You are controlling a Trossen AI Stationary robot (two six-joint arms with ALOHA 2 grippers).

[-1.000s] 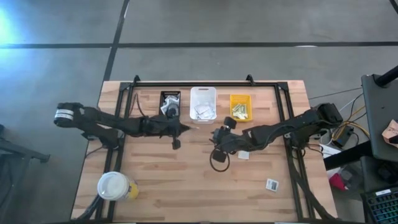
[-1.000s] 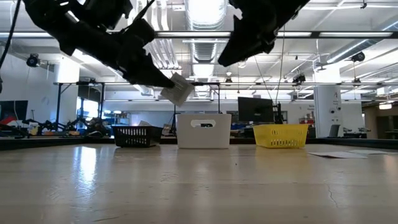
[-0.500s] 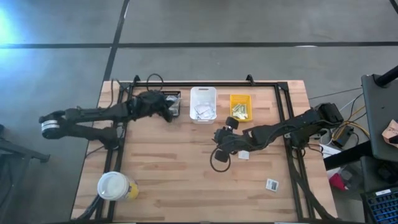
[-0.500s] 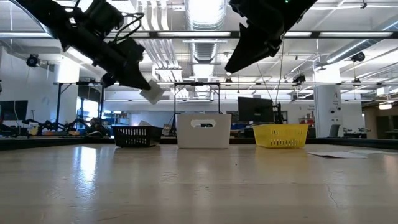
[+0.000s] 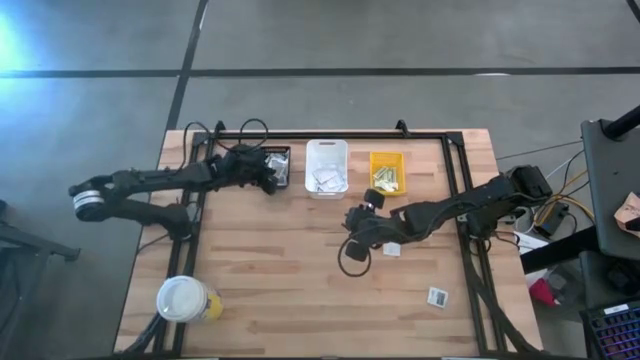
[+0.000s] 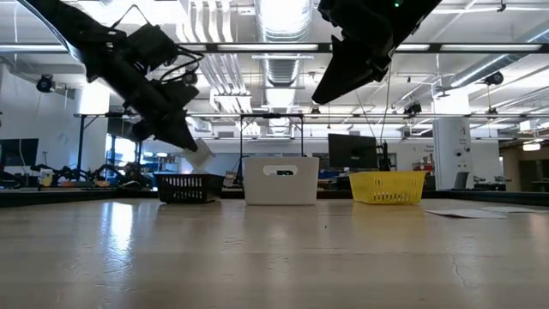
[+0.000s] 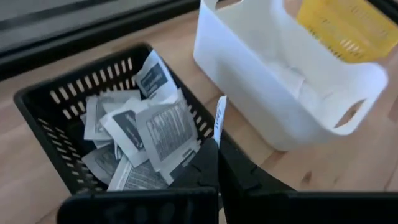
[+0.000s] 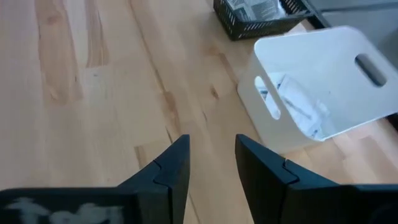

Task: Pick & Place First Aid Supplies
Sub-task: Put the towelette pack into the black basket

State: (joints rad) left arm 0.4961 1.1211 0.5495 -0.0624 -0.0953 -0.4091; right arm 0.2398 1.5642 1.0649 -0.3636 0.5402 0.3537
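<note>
My left gripper (image 5: 268, 180) (image 7: 217, 163) hovers over the black bin (image 5: 276, 165) (image 7: 74, 130), shut on a small white packet (image 7: 219, 120) (image 6: 199, 157). The bin holds several white packets with dark printed patches (image 7: 144, 134). My right gripper (image 5: 352, 228) (image 8: 211, 158) hangs open above the middle of the table, touching nothing. One packet (image 5: 391, 249) lies flat on the table by the right arm. Another with a dark patch (image 5: 437, 296) lies near the near right corner. My left gripper pinches the white packet between its two fingers by one edge (image 7: 217, 142). The fingers slant down toward the far side. The packet sticks out beyond the fingertips, seen edge-on in the wrist view, and is lifted clear above the black bin.
The white bin (image 5: 327, 167) (image 8: 323, 93) with blue-striped packets and the yellow bin (image 5: 386, 171) stand in a row beside the black one at the far edge. A white-lidded cup (image 5: 182, 298) stands at the near left corner. Bare wood lies in the middle of the table.
My left gripper has carried the packet from near the table's middle toward the far left, and has come down over the black bin, staying shut on the packet. The right arm has kept about still.
</note>
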